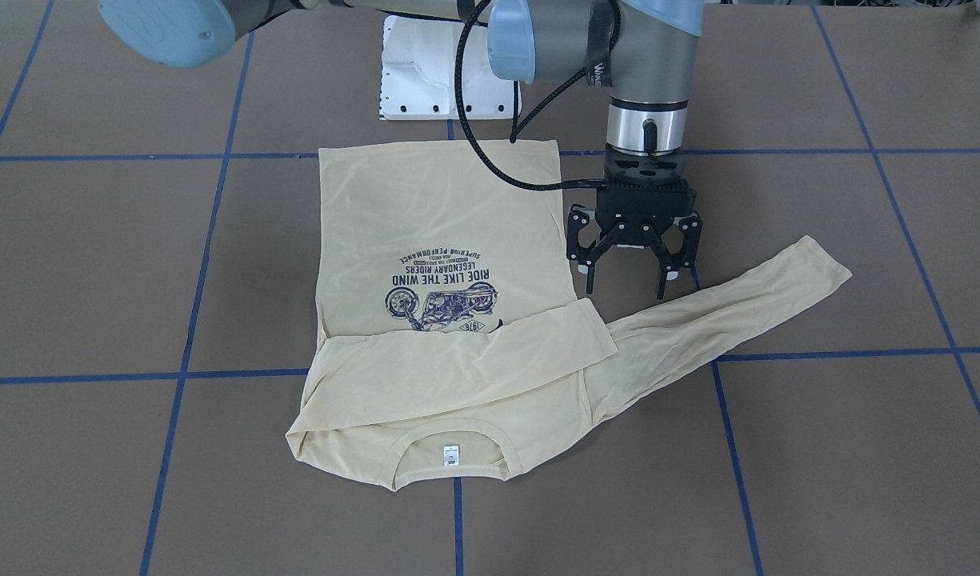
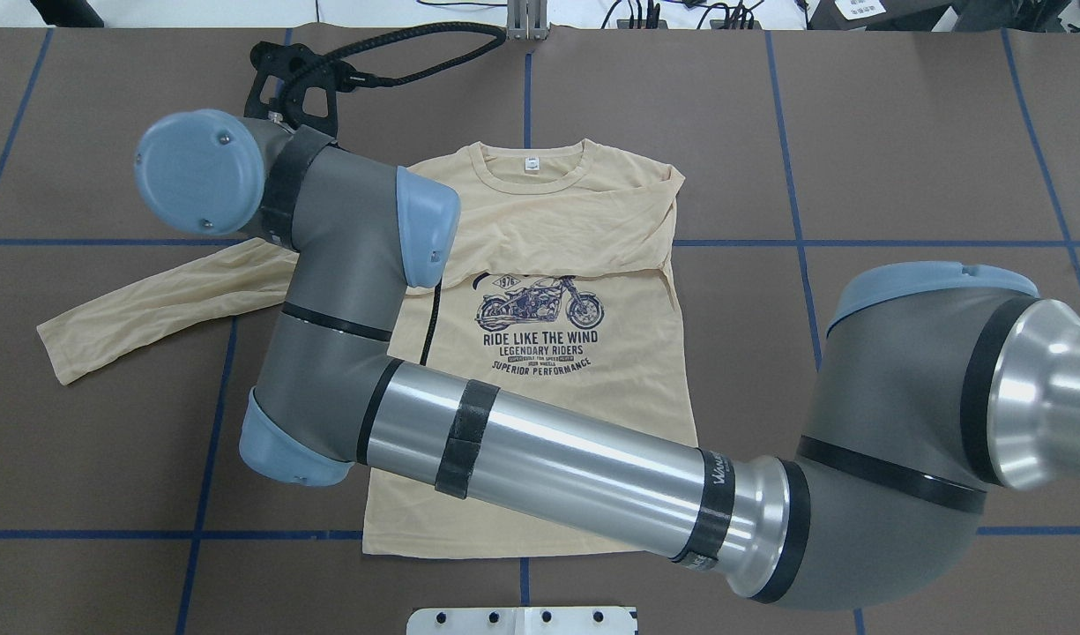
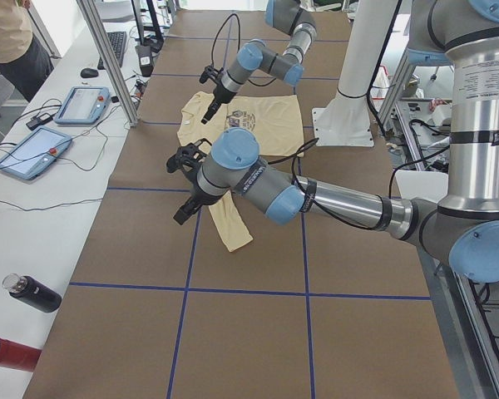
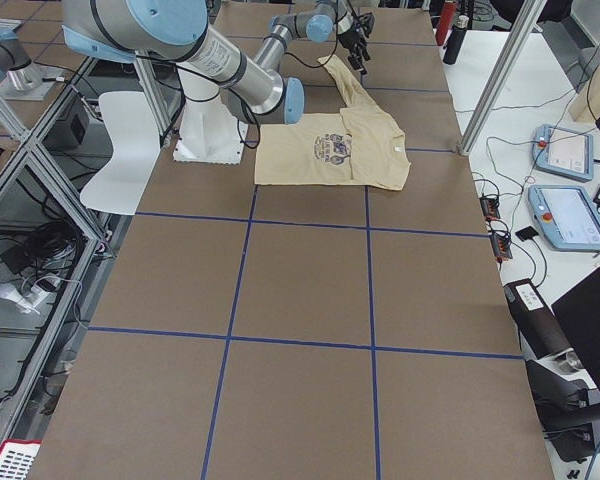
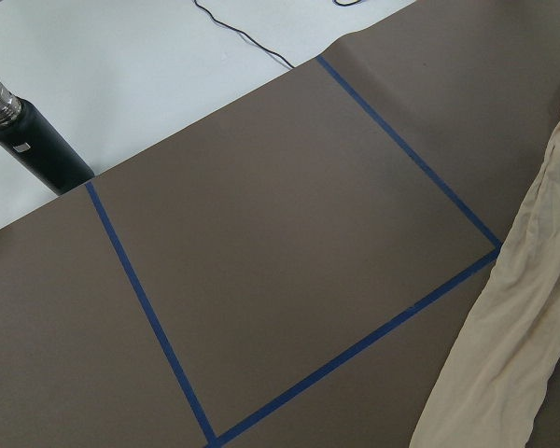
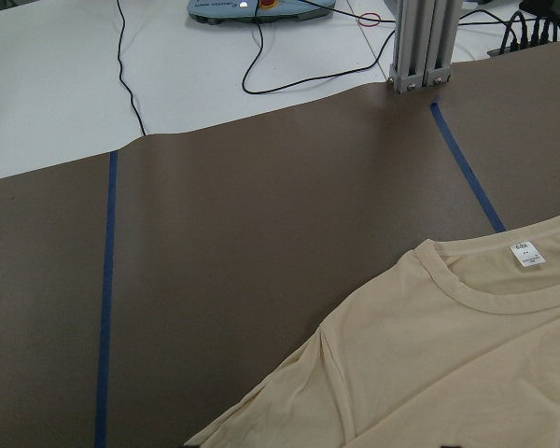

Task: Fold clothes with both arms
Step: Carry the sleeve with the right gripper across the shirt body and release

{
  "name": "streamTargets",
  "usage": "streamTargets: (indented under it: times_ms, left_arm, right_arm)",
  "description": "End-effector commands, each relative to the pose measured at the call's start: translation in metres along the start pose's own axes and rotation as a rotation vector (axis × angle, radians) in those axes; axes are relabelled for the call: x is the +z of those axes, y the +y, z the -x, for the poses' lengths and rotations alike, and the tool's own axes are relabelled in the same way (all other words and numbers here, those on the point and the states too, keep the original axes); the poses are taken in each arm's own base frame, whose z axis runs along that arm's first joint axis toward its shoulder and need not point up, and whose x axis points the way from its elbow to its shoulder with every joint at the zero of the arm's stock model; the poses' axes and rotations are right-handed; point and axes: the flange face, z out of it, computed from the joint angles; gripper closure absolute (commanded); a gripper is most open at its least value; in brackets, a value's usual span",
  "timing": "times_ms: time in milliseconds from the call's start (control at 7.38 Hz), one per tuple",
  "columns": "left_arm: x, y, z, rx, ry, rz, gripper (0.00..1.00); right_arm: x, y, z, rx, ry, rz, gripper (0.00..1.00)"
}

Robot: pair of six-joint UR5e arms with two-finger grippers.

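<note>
1 cream-yellow long-sleeved shirt [image 1: 434, 216] lies flat, front up, with the navy motorcycle print [image 1: 446, 292] showing. The collar [image 1: 402, 444] with white label [image 1: 451, 454] is at the far side, hem near. Its left sleeve [image 1: 474, 360] is folded across the chest, and its right sleeve [image 1: 722, 308] is spread out left. There are 2 silver-grey arms with blue caps. The left arm [image 2: 548, 450] is bent, wrist pointing down. The left gripper [image 1: 627, 290] is raised with jaws spread, empty, near the right sleeve. The right arm [image 3: 270, 62] is raised, and the right gripper [image 3: 209, 96] is open and empty.
</note>
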Motion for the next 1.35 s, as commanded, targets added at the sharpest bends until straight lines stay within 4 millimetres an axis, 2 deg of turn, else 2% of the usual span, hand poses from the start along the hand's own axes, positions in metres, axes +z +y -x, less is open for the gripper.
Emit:
streamTargets:
  times_ms: [0, 135, 271, 406, 542, 677, 813, 948, 1219]
  left_arm:
    - [0.004, 0.0, -0.006, 0.011, 0.02, 0.004, 0.0]
    - [0.012, -0.002, -0.011, 0.022, 0.032, 0.013, 0.0]
    - [0.027, 0.006, -0.019, 0.026, 0.046, 0.045, 0.0]
    - [0.04, 0.024, -0.025, 0.038, 0.043, 0.069, 0.0]
    - [0.044, 0.049, -0.028, 0.075, -0.009, 0.054, 0.0]
    - [0.053, 0.057, -0.041, 0.011, -0.033, 0.024, 0.0]
    - [0.084, 0.066, -0.072, -0.029, -0.026, 0.027, 0.0]
    - [0.111, 0.07, -0.1, -0.073, -0.011, 0.042, 0.0]
    - [0.149, 0.077, -0.137, -0.11, -0.019, 0.075, 0.0]
  right_arm:
    - [0.012, -0.04, -0.032, 0.023, 0.03, 0.097, 0.0]
    - [0.019, -0.054, -0.084, -0.003, 0.012, 0.107, 0.0]
    - [0.022, -0.067, -0.148, -0.079, 0.02, 0.118, 0.0]
    - [0.022, -0.092, -0.2, -0.121, 0.013, 0.158, 0.0]
    - [0.013, -0.12, -0.276, -0.16, -0.013, 0.207, 0.0]
    - [-0.006, -0.137, -0.362, -0.266, -0.037, 0.234, 0.0]
    - [-0.021, -0.148, -0.439, -0.331, -0.037, 0.258, 0.0]
    - [-0.028, -0.149, -0.508, -0.388, -0.018, 0.296, 0.0]
    - [-0.038, -0.148, -0.627, -0.44, -0.047, 0.311, 0.0]
